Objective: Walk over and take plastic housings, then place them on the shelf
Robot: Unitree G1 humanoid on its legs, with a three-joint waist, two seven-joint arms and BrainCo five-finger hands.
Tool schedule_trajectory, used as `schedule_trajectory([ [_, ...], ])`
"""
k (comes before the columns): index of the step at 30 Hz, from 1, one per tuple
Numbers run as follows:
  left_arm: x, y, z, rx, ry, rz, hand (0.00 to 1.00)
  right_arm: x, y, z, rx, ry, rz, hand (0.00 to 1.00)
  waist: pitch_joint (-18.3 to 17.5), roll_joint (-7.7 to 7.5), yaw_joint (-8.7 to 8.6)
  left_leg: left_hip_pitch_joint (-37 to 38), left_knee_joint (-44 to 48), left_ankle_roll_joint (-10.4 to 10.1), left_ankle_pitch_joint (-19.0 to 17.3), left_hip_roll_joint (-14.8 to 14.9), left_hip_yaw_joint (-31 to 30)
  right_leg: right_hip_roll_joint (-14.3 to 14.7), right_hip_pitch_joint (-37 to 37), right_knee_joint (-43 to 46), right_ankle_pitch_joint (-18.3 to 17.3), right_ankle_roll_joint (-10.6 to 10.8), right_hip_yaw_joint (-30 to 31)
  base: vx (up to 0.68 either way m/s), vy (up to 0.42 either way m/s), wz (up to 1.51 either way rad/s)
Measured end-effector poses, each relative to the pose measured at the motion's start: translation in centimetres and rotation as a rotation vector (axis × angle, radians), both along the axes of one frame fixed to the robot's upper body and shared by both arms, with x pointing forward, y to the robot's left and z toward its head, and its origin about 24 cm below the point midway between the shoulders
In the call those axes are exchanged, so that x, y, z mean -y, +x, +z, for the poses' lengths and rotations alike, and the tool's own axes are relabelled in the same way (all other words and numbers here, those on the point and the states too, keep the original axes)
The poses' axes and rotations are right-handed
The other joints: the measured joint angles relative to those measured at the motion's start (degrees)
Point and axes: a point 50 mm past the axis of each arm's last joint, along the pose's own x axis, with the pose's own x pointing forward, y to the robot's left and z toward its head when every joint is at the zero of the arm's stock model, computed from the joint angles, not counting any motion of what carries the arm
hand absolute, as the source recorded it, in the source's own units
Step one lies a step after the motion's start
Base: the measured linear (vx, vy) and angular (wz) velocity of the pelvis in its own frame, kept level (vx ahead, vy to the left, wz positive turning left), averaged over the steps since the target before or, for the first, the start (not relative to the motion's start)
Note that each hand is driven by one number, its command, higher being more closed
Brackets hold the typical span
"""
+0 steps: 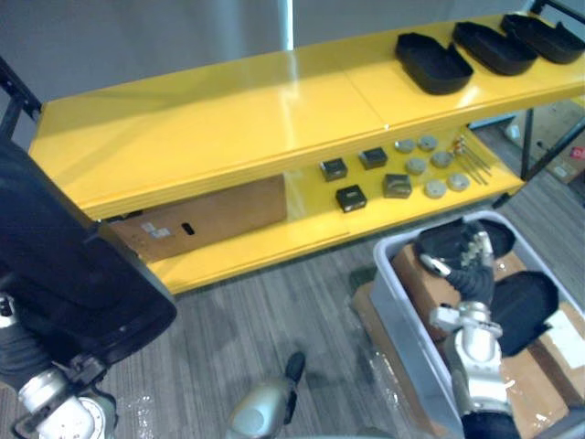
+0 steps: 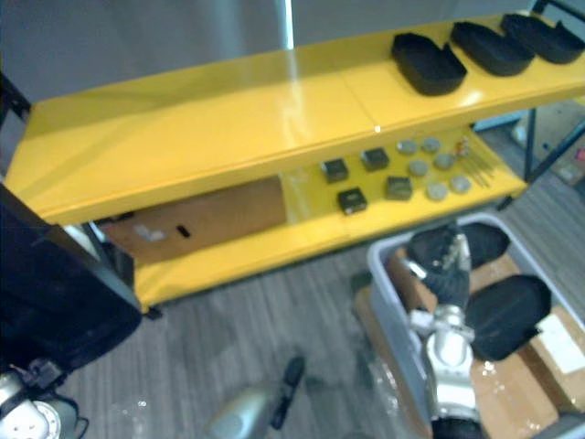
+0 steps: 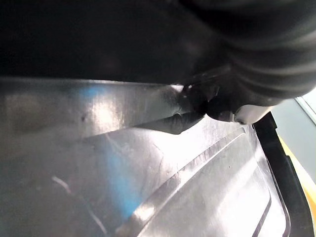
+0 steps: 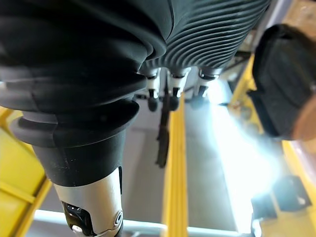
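left hand (image 3: 256,64) grip behind held housing (image 1: 64,274): cannot tell | right hand (image 1: 462,256) relaxed, empty, over bin (image 1: 402,274) | risk: housing clips shelf (image 1: 228,119) edge, slips

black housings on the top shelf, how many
3, in a row at the right end of the yellow shelf: left housing, middle housing, right housing, partly cut off; more may lie beyond.

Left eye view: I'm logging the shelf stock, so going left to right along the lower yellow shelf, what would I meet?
cardboard box → small dark blocks → grey discs → thin metal rods
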Motion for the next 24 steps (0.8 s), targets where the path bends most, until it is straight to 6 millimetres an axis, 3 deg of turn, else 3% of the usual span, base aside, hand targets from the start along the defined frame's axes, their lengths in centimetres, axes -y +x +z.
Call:
schedule_trajectory([
  [1, 0.0, 0.1, 0.2, 0.007, 0.009, -0.004, 1.0, 0.2, -0.1, 0.1, 0.006, 0.003, -0.011, 0.0, 0.27, -0.54, -0.8, -0.92, 4.78, 2.23, -2.51, 0.48, 2.16, -1.23, -1.13, 3.16, 3.63, -0.69, 0.18, 0.26, 0.113, 0.28],
  [2, -0.3, 0.3, 0.7, 0.012, 0.036, -0.011, 1.0, 0.5, -0.2, 0.2, 0.016, 0.001, -0.02, 0.0, 0.41, 0.35, -1.19, -1.54, 11.68, 1.1, -9.34, 1.65, 3.74, -1.87, -3.43, 10.12, 5.58, -0.05, 1.09, 0.31, 0.133, 0.32],
  [3, -0.5, 0.5, 0.7, 0.007, 0.039, -0.017, 1.0, 0.5, -0.3, 0.1, 0.014, 0.007, -0.021, 0.0, -0.01, -0.32, -1.46, -0.51, 12.42, 1.67, -10.74, 1.12, 2.82, -1.62, -5.68, 9.94, -1.72, 3.38, 3.52, 0.28, 0.123, 0.28],
  [5, -0.3, 0.9, 0.9, 0.017, 0.035, -0.03, 1.0, 0.7, -0.3, 0.6, 0.033, -0.004, -0.014, 0.0, -0.17, -0.15, -1.87, 0.75, 10.94, 1.8, -10.82, 1.73, 2.05, 0.7, -8.37, 3.58, -5.45, 3.87, 4.51, 0.2, 0.078, 0.29],
  [6, -0.2, 1.3, 0.8, 0.013, 0.025, -0.037, 1.0, 1.2, -0.6, 1.3, 0.062, -0.015, -0.03, 0.0, -0.17, 0.12, -2.96, 1.78, 9.58, 1.65, -10.72, 1.8, -0.01, 3.96, -9.83, -8.05, -6.83, 5.68, 6.93, 0.19, 0.041, 0.44],
  [10, 0.9, 2.5, 0.4, 0.003, -0.012, -0.096, 1.0, 2.6, -2.0, 1.9, 0.075, -0.04, -0.076, 0.0, -0.75, -0.01, -3.62, 4.74, 7.02, 1.53, -10.65, 0.09, -4.11, 7.49, -10.31, -24.15, -4.77, 8.47, 14.99, 0.22, -0.023, 0.59],
  [13, 1.8, 3.0, 0.0, -0.013, -0.023, -0.14, 1.0, 3.3, -2.9, 2.3, 0.095, -0.034, -0.076, 0.0, -1.86, -0.13, -4.47, 6.82, 5.95, 1.34, -10.58, -1.41, -8.62, 8.36, -9.84, -27.17, -4.64, 8.58, 18.5, 0.43, -0.17, 1.05],
  [14, 2.0, 3.0, -0.1, -0.019, -0.026, -0.156, 1.0, 3.6, -2.1, 4.0, 0.151, -0.047, 0.024, 0.0, -5.37, -1.9, -3.0, 9.37, 4.73, -2.3, -13.04, -1.67, -9.19, 8.15, -4.13, -37.25, 5.14, 8.19, 15.97, 0.68, -0.372, 1.18],
  [15, 2.1, 2.9, -0.2, -0.022, -0.031, -0.153, 1.0, 3.6, -1.6, 4.5, 0.168, -0.05, 0.04, 0.0, -5.49, -1.56, -2.63, 9.19, 4.94, -3.24, -13.76, -0.59, -8.13, 8.81, -3.17, -39.05, 5.26, 8.38, 15.11, 0.63, -0.388, 0.9],
  [19, 2.3, 2.8, -0.5, -0.02, -0.055, -0.149, 1.0, 3.8, -1.1, 5.5, 0.19, -0.084, 0.061, 0.0, -6.21, 0.5, -2.96, 9.62, 3.98, -3.48, -14.91, 2.97, -2.6, 11.25, -1.06, -41.32, 5.48, 7.94, 14.4, 0.16, -0.122, 0.14],
  [21, 2.7, 3.0, -0.7, -0.018, -0.066, -0.166, 1.0, 4.1, -1.8, 4.9, 0.167, -0.086, 0.035, 0.0, -6.42, 0.75, -5.8, 9.27, 2.47, -3.62, -15.13, 4.49, 5.92, 10.71, 1.55, -44.28, 5.74, 7.55, 10.49, 0.09, -0.012, 0.65],
  [24, 3.2, 3.4, -0.8, -0.016, -0.069, -0.194, 1.0, 4.1, -2.9, 3.5, 0.134, -0.042, -0.029, 0.0, -6.56, 0.75, -6.57, 9.76, 0.74, -2.67, -13.98, 4.8, 9.11, 10.48, 1.63, -44.34, 5.66, 7.63, 8.91, 0.04, 0.029, 0.36],
])
